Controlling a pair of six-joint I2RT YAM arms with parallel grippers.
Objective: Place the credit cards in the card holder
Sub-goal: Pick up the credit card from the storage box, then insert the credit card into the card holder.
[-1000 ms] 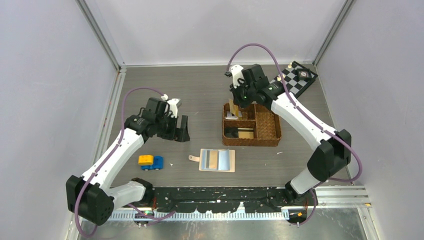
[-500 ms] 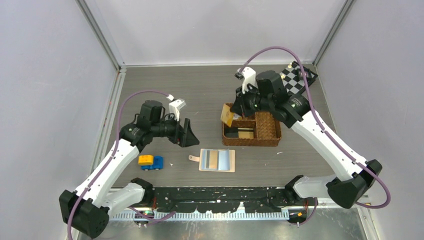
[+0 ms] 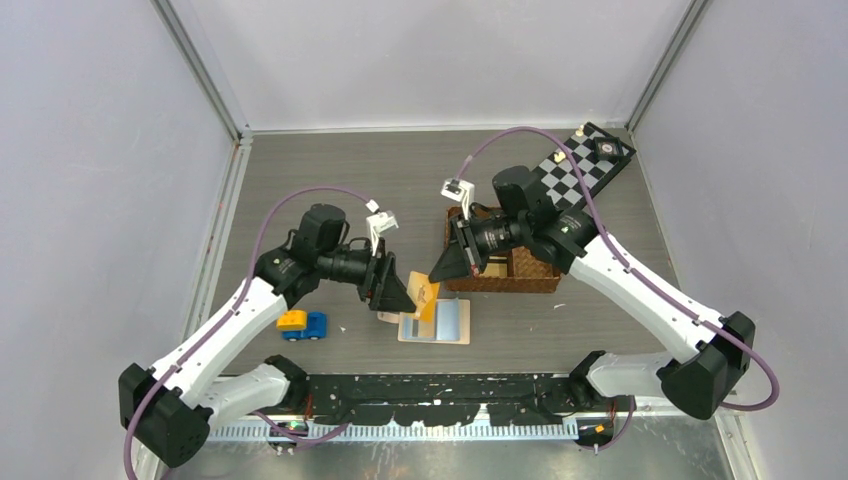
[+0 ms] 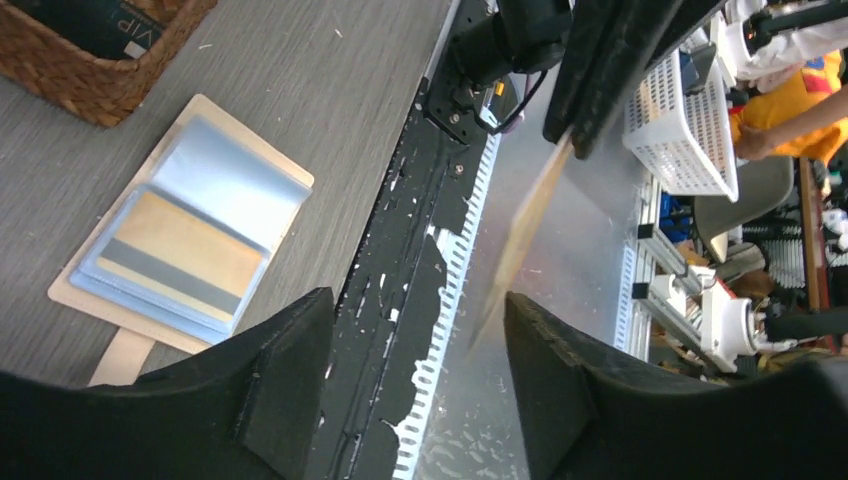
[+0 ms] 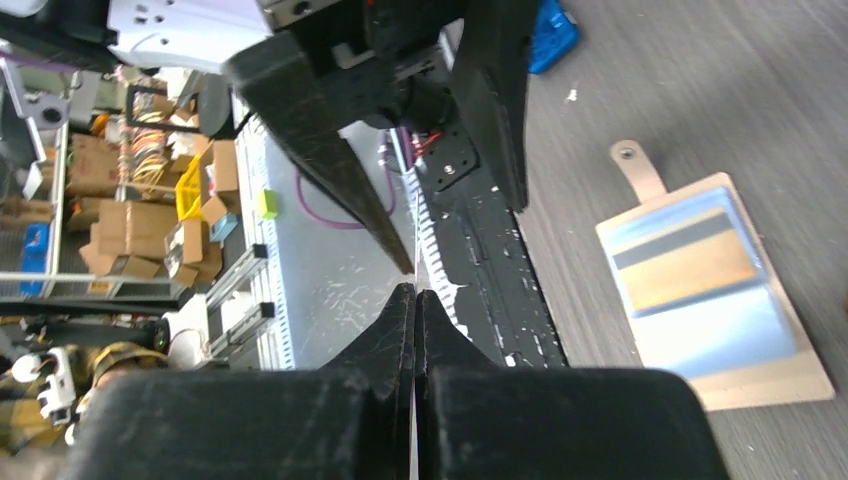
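Note:
The card holder (image 3: 445, 325) lies open near the table's front edge, one tan card in its pale blue pocket (image 4: 175, 250). My right gripper (image 3: 441, 270) is shut on a yellow-tan credit card (image 3: 428, 298) and holds it on edge above the holder's left side. In the right wrist view the fingers (image 5: 415, 292) are pressed together on its thin edge. My left gripper (image 3: 403, 293) faces it, open. In the left wrist view (image 4: 418, 300) the card (image 4: 520, 235) hangs between the two fingers, nearer the right one, touching neither. A black card (image 4: 100, 15) lies in the basket.
A brown woven divided basket (image 3: 530, 282) stands right of the holder, partly under my right arm. Yellow and blue toy blocks (image 3: 302, 322) sit left of the holder. A checkered board (image 3: 585, 165) lies at the back right. A black rail (image 3: 450, 390) runs along the near edge.
My right arm has lifted the yellow-tan card out of the basket and swung it left over the holder. My left gripper has moved right to meet it, jaws slightly narrower.

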